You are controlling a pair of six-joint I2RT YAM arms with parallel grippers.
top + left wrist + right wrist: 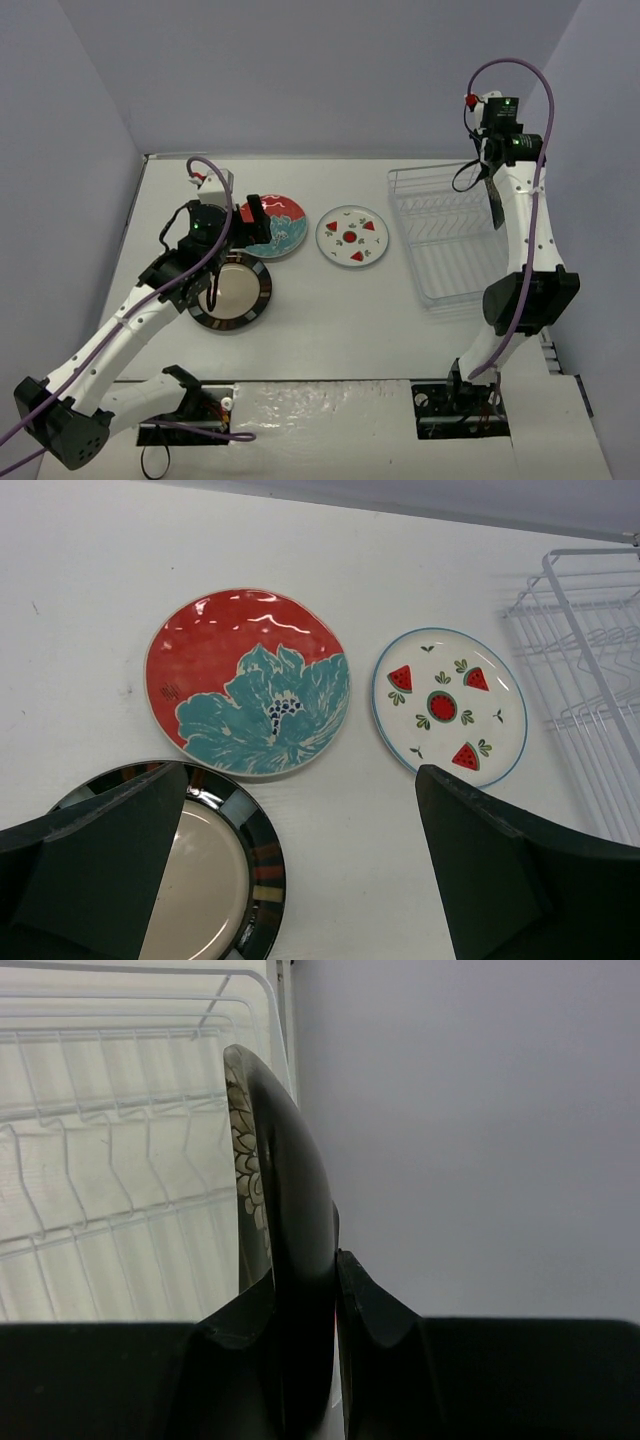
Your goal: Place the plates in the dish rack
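Observation:
My left gripper [245, 238] is open and empty, high over the table. In the left wrist view [300, 880] its left finger lies over the black-rimmed beige plate [215, 870] [232, 290]. The red-and-teal floral plate [248, 680] [274, 226] lies just beyond it. The watermelon plate [448, 705] [352, 237] lies flat to the right. My right gripper [490, 178] [335, 1290] is shut on the square black flowered plate [285, 1210] [494, 203]. It holds the plate on edge above the right side of the dish rack [440, 240] [100, 1160].
The rack [590, 660] stands at the table's right, near the right wall. Grey walls enclose the table on the left, back and right. The arm bases are at the near edge.

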